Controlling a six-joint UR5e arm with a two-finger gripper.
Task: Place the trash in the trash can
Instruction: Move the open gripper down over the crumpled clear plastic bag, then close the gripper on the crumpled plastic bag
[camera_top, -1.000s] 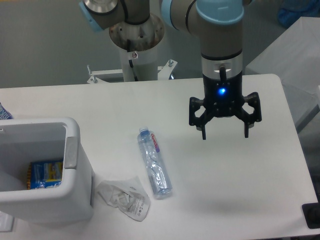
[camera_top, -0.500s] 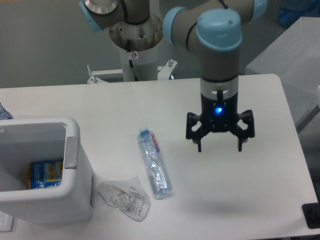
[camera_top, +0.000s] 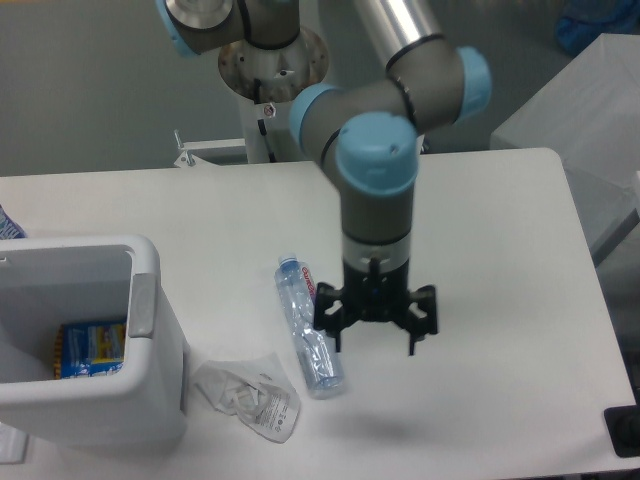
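The gripper (camera_top: 375, 345) hangs above the white table (camera_top: 500, 220) with its two black fingers spread wide apart and nothing between them; the left fingertip points down just beside the crushed clear plastic bottle (camera_top: 310, 335), which lies on the table with its blue cap toward the far side and a red-printed label near the neck. The crumpled plastic wrapper (camera_top: 250, 397), translucent white with small dark print, lies flat on the table near the front edge, just left of the bottle's lower end and just to the right of the white trash can (camera_top: 150, 330). The trash can stands at the left front of the table, its thick rim rounded at the corner, and a blue and yellow package (camera_top: 92, 347) shows inside it.
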